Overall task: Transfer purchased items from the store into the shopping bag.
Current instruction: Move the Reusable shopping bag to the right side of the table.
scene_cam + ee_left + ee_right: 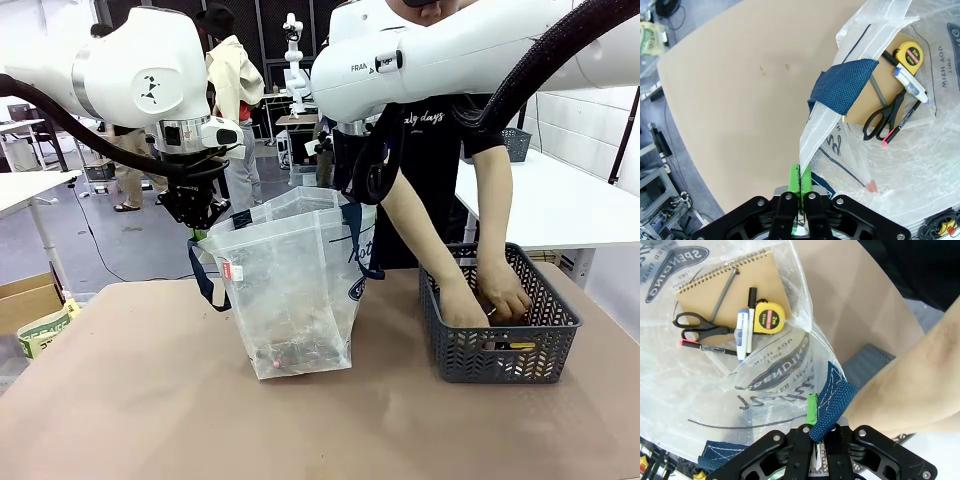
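As left claw [801, 172] and right claw [814, 416] clamp its rim, shopping bag [292, 285] hangs between

Translucent shopping bag [290, 290] upright, mouth open — notebook [760, 275], scissors [715, 330], tape measure [767, 319] inside — beside grey basket [460, 352]

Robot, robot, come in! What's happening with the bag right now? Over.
Left gripper shut on shopping bag rim, right gripper shut on its strap. Notebook, scissors, tape measure inside. Person's hands in basket.

Tan table [150, 410], cardboard box [22, 297] on the floor at its left, white table [565, 205] behind.
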### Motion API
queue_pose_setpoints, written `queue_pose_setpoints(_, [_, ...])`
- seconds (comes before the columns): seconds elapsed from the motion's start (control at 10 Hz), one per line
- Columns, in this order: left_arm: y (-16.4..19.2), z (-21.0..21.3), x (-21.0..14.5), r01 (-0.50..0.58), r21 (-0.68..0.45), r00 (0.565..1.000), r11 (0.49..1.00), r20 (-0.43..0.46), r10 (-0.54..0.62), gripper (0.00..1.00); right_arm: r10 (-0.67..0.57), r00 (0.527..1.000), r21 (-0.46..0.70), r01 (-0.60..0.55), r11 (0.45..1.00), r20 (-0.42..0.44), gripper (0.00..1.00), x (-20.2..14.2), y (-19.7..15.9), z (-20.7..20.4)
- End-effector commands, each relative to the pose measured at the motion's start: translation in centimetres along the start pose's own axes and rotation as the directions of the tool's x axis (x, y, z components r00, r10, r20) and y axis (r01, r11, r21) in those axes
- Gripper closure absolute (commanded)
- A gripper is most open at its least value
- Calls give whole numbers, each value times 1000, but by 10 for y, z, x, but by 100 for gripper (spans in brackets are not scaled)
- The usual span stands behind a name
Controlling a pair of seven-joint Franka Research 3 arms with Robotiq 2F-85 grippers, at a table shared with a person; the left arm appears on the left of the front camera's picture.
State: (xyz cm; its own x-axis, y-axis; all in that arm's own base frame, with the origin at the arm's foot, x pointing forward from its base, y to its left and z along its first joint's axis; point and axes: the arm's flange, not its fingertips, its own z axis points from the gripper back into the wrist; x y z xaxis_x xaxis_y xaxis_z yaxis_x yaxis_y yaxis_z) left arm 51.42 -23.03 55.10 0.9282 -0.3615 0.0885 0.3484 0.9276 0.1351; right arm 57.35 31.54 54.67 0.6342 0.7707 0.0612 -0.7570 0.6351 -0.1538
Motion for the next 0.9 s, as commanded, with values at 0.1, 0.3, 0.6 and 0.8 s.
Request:
queue_pose_setpoints(0.1, [0,0,-1,0,6,1000,1000,0,0,100,-7,1000,-2,7,1000,-1,100,-1,-1,0])
queue_pose_setpoints(0.3, [0,0,-1,0,6,1000,1000,0,0,100,-7,1000,-2,7,1000,-1,100,-1,-1,0])
queue_pose_setpoints(0.6, [0,0,-1,0,6,1000,1000,0,0,100,-7,1000,-2,7,1000,-1,100,-1,-1,0])
queue_pose_setpoints(0.8, [0,0,-1,0,6,1000,1000,0,0,100,-7,1000,-2,7,1000,-1,100,-1,-1,0])
